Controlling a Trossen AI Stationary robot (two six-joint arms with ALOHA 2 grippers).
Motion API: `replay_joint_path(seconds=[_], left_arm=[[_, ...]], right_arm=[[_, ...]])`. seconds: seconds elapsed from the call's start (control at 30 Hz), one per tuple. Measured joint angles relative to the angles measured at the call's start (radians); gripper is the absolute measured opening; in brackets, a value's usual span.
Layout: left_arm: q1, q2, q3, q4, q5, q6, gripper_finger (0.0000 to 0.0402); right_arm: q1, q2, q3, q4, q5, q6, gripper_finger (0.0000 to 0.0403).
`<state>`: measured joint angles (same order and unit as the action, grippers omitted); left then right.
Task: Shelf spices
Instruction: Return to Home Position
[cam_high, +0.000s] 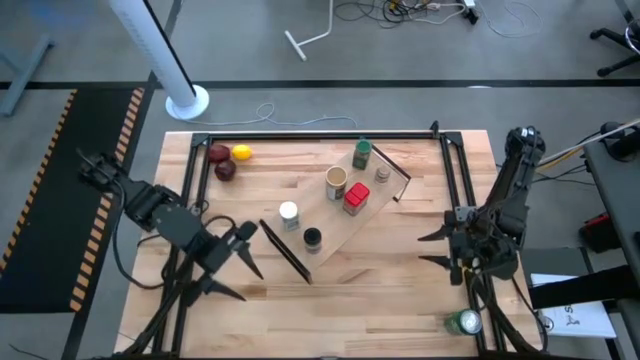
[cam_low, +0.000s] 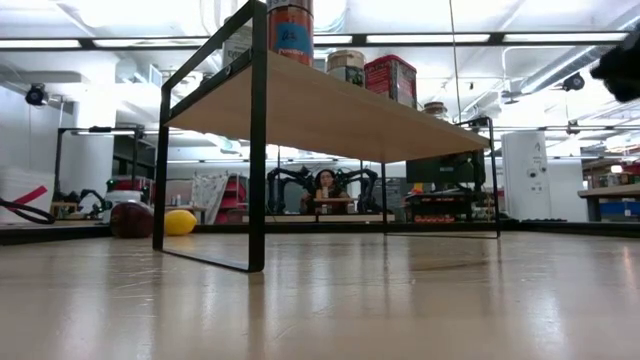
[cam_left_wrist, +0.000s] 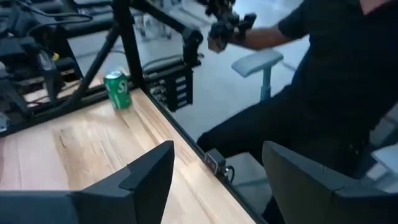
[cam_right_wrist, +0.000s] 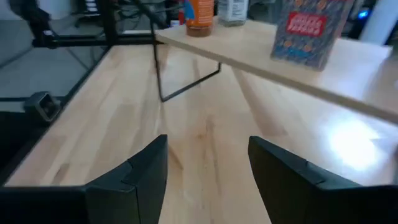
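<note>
The shelf (cam_high: 335, 232), a pale board with a black rail at each short end, stands slantwise mid-table on its rails. Six spice jars stand on its top: green-lidded (cam_high: 361, 154), tan cylindrical (cam_high: 336, 182), tiny grey-lidded (cam_high: 382, 173), red boxy (cam_high: 356, 199), white-lidded (cam_high: 289, 214) and black-lidded (cam_high: 312, 239). The right wrist view shows the red box (cam_right_wrist: 310, 30) on the board. My left gripper (cam_high: 238, 262) is open and empty, left of the shelf. My right gripper (cam_high: 430, 248) is open and empty, right of the shelf.
Two red fruits (cam_high: 222, 161) and a yellow one (cam_high: 242, 153) lie at the far left. A green drink can (cam_high: 466, 322) stands at the near right corner. A black frame (cam_high: 320, 137) runs along the table's edges. A person (cam_left_wrist: 336, 93) sits beyond the table's edge.
</note>
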<state>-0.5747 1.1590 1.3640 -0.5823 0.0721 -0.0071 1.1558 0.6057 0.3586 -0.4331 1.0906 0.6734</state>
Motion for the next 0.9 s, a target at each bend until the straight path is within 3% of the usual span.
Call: replay_joint_path(seconds=[0.43, 0.7, 0.9], left_arm=[[0.000, -0.420, -0.624, 0.431, -0.028, -0.054, 0.0215], [0.000, -0.626, -0.801, 0.407, -0.178, -0.102, 0.0220], [0.001, -0.710, -0.887, 0.406, -0.266, -0.163, 0.0230]], right_arm=[[0.014, -0.186, -0.158, -0.079, -0.019, 0.074, 0.0199], [0.014, -0.172, -0.165, -0.077, -0.022, 0.146, 0.0199], [0.014, -0.171, -0.165, -0.064, -0.022, 0.150, 0.0199]])
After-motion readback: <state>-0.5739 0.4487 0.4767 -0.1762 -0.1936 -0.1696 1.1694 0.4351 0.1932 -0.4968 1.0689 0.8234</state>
